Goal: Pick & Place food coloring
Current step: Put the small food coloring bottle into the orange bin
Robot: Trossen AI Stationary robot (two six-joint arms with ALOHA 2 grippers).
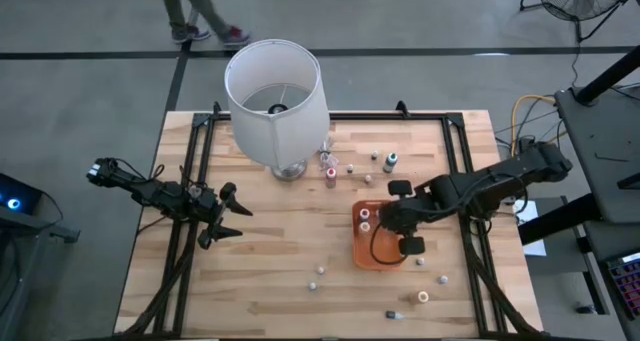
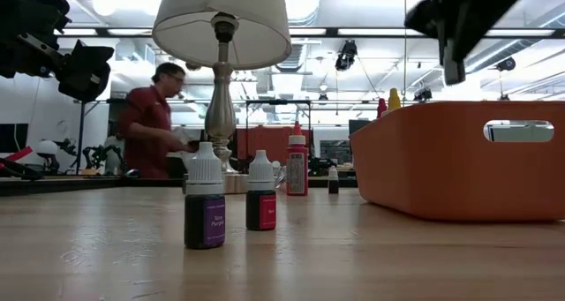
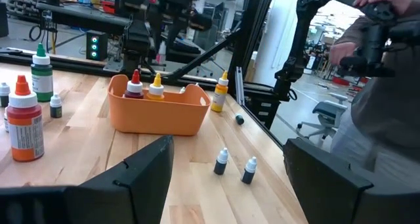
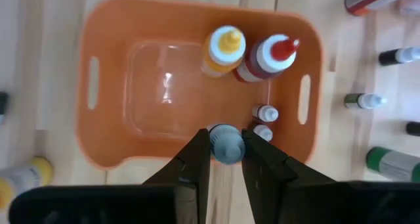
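My right gripper (image 4: 226, 147) hangs over the orange tray (image 1: 368, 255), pointing steeply down, shut on a tiny food coloring bottle with a pale cap (image 4: 226, 144). In the tray (image 4: 105, 86) stand a yellow-capped bottle (image 4: 223, 50), a red-capped one (image 4: 272, 56) and two tiny bottles (image 4: 264, 113). Other food coloring bottles stand or lie scattered on the wooden table (image 1: 423, 297), two of them upright near the front (image 2: 205, 208). My left gripper (image 1: 232, 213) waits open at the table's left, level and touching nothing. My right gripper pinches the tiny bottle between its two fingertips (image 4: 197, 152), at its upper end, where the pale cap (image 4: 226, 135) shows. The fingers come from above, slanting down. The bottle is lifted clear above the tray, by one of its long walls.
A big white lamp (image 1: 275, 101) stands at the far middle of the table. A green bottle (image 1: 390, 161) stands beyond the tray's far end and a red one (image 1: 330, 175) between the lamp and the tray. A person (image 2: 150, 124) moves beyond the far edge. Bare wood lies between the two arms.
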